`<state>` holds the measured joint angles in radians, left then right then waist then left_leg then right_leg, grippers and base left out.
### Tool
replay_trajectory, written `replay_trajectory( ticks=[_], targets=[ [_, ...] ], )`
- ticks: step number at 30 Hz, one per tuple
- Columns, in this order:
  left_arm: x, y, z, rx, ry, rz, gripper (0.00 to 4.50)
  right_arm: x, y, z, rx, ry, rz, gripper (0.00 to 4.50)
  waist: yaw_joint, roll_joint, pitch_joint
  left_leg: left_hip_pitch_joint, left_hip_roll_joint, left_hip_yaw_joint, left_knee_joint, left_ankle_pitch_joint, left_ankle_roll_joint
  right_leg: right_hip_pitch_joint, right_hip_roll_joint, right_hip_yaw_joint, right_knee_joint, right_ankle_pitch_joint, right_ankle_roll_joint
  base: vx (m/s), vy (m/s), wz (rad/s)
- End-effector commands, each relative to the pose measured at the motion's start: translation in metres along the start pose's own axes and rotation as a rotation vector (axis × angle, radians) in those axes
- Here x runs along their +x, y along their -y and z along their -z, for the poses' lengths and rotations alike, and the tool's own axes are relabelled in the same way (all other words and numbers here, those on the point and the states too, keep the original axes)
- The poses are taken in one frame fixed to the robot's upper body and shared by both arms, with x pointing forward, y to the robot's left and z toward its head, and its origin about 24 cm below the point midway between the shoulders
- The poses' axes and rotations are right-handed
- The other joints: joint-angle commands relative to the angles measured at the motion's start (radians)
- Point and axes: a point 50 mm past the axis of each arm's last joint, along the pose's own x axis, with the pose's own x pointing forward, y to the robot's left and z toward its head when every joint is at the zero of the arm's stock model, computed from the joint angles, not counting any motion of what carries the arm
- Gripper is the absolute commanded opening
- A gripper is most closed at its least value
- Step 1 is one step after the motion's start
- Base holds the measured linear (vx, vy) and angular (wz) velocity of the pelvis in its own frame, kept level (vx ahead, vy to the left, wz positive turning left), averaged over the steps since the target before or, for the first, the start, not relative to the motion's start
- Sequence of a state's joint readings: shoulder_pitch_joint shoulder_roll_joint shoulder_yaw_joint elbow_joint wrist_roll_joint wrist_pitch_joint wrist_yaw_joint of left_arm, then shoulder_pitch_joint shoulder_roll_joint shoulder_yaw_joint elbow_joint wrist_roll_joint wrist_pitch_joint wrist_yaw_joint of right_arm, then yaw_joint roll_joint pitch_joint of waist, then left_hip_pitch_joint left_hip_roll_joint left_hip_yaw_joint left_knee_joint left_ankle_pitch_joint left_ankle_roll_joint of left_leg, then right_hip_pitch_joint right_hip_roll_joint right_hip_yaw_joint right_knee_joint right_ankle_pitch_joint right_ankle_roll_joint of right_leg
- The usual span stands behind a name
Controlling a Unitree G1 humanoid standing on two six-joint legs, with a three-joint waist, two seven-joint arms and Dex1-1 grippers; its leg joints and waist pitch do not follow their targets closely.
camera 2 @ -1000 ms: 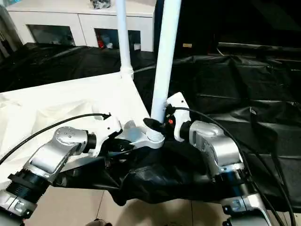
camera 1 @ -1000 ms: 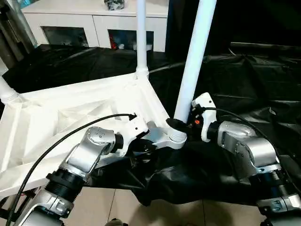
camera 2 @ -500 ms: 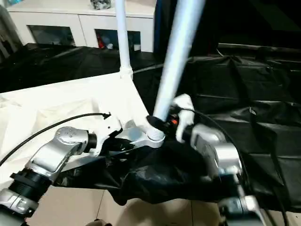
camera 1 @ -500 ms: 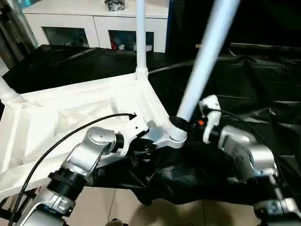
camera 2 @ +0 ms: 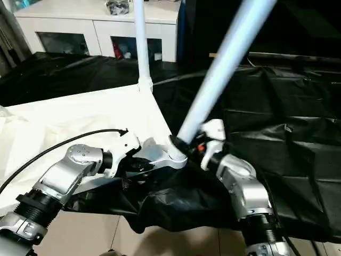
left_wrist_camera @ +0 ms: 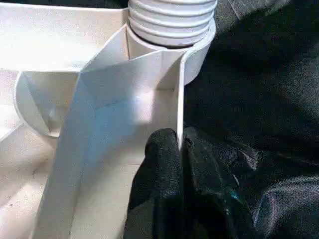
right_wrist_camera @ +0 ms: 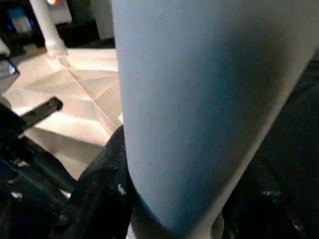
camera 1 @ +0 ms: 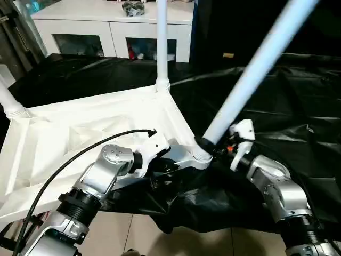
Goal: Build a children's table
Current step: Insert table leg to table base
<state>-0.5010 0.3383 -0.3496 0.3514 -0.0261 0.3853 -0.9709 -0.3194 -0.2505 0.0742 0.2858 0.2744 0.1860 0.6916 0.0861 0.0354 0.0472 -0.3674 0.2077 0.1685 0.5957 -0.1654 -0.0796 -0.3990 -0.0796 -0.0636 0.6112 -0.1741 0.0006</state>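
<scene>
The white tabletop [camera 1: 96, 122] lies upside down on the black-draped work table, ribbed underside up. One leg [camera 1: 161, 42] stands upright in the far corner and another leg [camera 1: 9, 101] rises at the left edge. A third leg [camera 1: 250, 74] leans steeply to the right out of the near corner socket [camera 1: 198, 158]. My right gripper [camera 1: 205, 144] is shut on that leg just above the socket. My left gripper [left_wrist_camera: 180, 142] is shut on the tabletop's side wall right beside the same socket, one black finger [left_wrist_camera: 162, 164] on each face.
A white cabinet [camera 1: 112, 32] with glass doors stands behind the work table. The black drape [camera 1: 277, 106] covers the table and hangs bunched over its near edge above the beige floor [camera 1: 133, 234]. A black cable [camera 1: 69, 160] arcs over my left forearm.
The near leg has swung from almost upright to a steep lean to the right, with my right gripper and forearm following it. My left gripper has kept its hold.
</scene>
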Motion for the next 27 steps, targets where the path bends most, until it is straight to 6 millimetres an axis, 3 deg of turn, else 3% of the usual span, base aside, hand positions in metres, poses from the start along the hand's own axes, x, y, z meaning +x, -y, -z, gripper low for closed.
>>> replay_trajectory(
  ticks=[1,3,4,5,6,7,10,13,16,21,24,27],
  targets=[
    [-0.008,-0.012,-0.007,0.015,0.013,-0.085,0.00,-0.008,0.006,0.026,0.002,-0.154,0.055,1.89,-0.005,-0.005,-0.055,0.013,0.007,-0.004,-0.079,-0.364,-0.006,0.033,-0.051,0.032,-0.102,-0.467,-0.126,0.000,0.000,0.00],
    [-0.007,-0.011,-0.006,0.015,0.012,-0.086,0.00,-0.006,0.004,0.027,-0.015,-0.164,0.042,1.89,-0.007,-0.014,-0.054,0.012,0.008,-0.005,-0.081,-0.371,-0.003,0.031,-0.051,0.031,-0.105,-0.491,-0.114,0.000,0.000,0.00],
    [-0.006,-0.010,-0.005,0.015,0.012,-0.086,0.00,-0.004,0.003,0.027,-0.020,-0.166,0.031,1.89,-0.007,-0.009,-0.053,0.014,0.008,-0.007,-0.081,-0.379,-0.005,0.029,-0.051,0.031,-0.106,-0.502,-0.110,0.000,0.000,0.00],
    [-0.006,-0.010,-0.005,0.015,0.012,-0.086,0.00,-0.004,0.002,0.027,-0.023,-0.168,0.025,1.89,-0.009,-0.016,-0.053,0.013,0.008,-0.006,-0.081,-0.381,-0.003,0.029,-0.051,0.031,-0.108,-0.508,-0.105,0.000,0.000,0.00],
    [-0.006,-0.010,-0.005,0.015,0.012,-0.086,0.00,-0.003,0.001,0.027,-0.024,-0.168,0.019,1.89,-0.009,-0.013,-0.053,0.014,0.008,-0.007,-0.082,-0.387,-0.004,0.027,-0.052,0.031,-0.109,-0.517,-0.101,0.000,0.000,0.00],
    [-0.006,-0.009,-0.005,0.016,0.012,-0.084,0.00,-0.003,0.001,0.027,-0.028,-0.170,0.011,1.89,-0.010,-0.019,-0.052,0.012,0.008,-0.007,-0.082,-0.389,-0.003,0.028,-0.051,0.030,-0.110,-0.523,-0.098,0.000,0.000,0.00],
    [-0.005,-0.005,-0.005,0.031,0.021,-0.035,0.00,0.003,0.000,0.028,-0.050,-0.199,-0.056,1.89,-0.013,-0.015,-0.053,0.014,0.008,-0.008,-0.082,-0.400,-0.003,0.024,-0.052,0.030,-0.110,-0.523,-0.102,0.000,0.000,0.00],
    [-0.005,-0.001,-0.006,0.050,0.020,0.007,0.00,0.007,-0.001,0.028,-0.067,-0.219,-0.117,1.89,-0.019,-0.018,-0.053,0.010,0.007,-0.008,-0.081,-0.401,0.002,0.026,-0.052,0.030,-0.110,-0.516,-0.106,0.000,0.000,0.00],
    [-0.004,0.003,-0.008,0.076,0.024,0.059,0.00,0.010,-0.005,0.027,-0.079,-0.225,-0.208,1.89,-0.024,-0.019,-0.056,0.008,0.010,-0.009,-0.082,-0.388,0.007,0.029,-0.052,0.031,-0.104,-0.476,-0.123,0.000,0.000,0.00],
    [-0.009,0.012,-0.011,0.145,0.022,0.186,0.00,0.006,-0.012,0.028,-0.101,-0.257,-0.407,1.89,-0.020,-0.024,-0.063,0.005,0.015,-0.004,-0.082,-0.330,0.025,0.038,-0.051,0.037,-0.085,-0.318,-0.182,0.000,0.000,0.00],
    [-0.013,0.014,-0.011,0.161,0.006,0.222,0.00,0.001,-0.013,0.032,-0.121,-0.294,-0.483,1.89,-0.018,-0.030,-0.061,0.007,0.016,-0.001,-0.083,-0.320,0.033,0.039,-0.052,0.036,-0.085,-0.312,-0.196,0.000,0.000,0.00],
    [-0.017,0.015,-0.010,0.168,-0.002,0.246,0.00,-0.004,-0.014,0.035,-0.136,-0.318,-0.549,1.89,-0.017,-0.029,-0.058,0.007,0.018,-0.002,-0.085,-0.337,0.028,0.037,-0.053,0.036,-0.088,-0.354,-0.186,0.000,0.000,0.00]
  ],
)
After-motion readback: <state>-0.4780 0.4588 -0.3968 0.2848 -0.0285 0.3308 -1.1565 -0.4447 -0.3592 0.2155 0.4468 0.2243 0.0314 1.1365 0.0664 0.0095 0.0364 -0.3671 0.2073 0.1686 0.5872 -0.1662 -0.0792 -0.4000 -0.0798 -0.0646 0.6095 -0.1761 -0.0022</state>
